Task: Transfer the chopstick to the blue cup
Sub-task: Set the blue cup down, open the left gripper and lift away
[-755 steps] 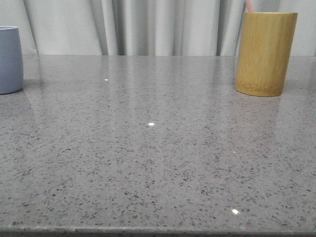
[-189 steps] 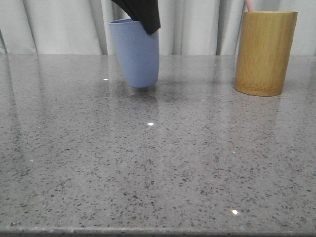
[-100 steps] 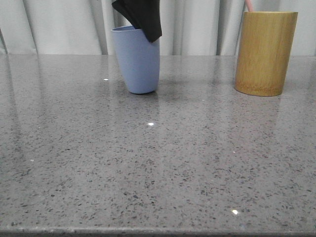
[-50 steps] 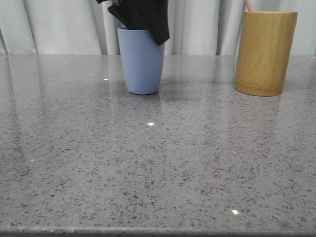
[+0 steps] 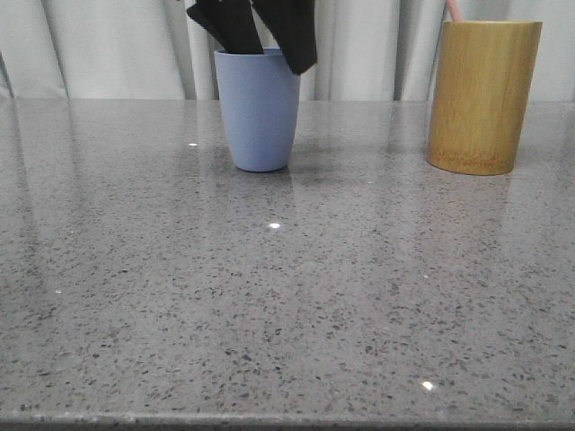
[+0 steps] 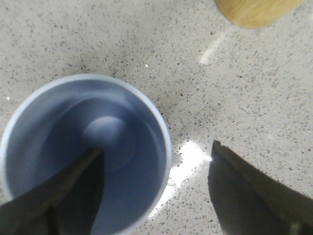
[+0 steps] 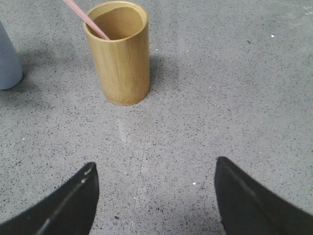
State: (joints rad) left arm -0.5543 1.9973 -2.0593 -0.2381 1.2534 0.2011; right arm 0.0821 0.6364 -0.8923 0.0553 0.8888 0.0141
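blue cup (image 5: 259, 109) upright, empty, left tool (image 5: 256, 31) released astride its rim; chopstick (image 7: 86, 18) in bamboo cup (image 7: 119, 53); right tool (image 7: 154, 196) released

Bright, even light; glare spots on the table (image 5: 275, 225), wrist views slightly soft.

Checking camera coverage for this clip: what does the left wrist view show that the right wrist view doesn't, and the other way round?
The left wrist view looks down into the blue cup: it is empty inside, and the open left gripper straddles its rim, one finger inside and one outside.

The right wrist view shows the chopstick leaning in the bamboo cup, the whole of that cup standing upright, and the open right gripper holding nothing above the table.

Both show the grey speckled table, part of the blue cup and part of the bamboo cup.
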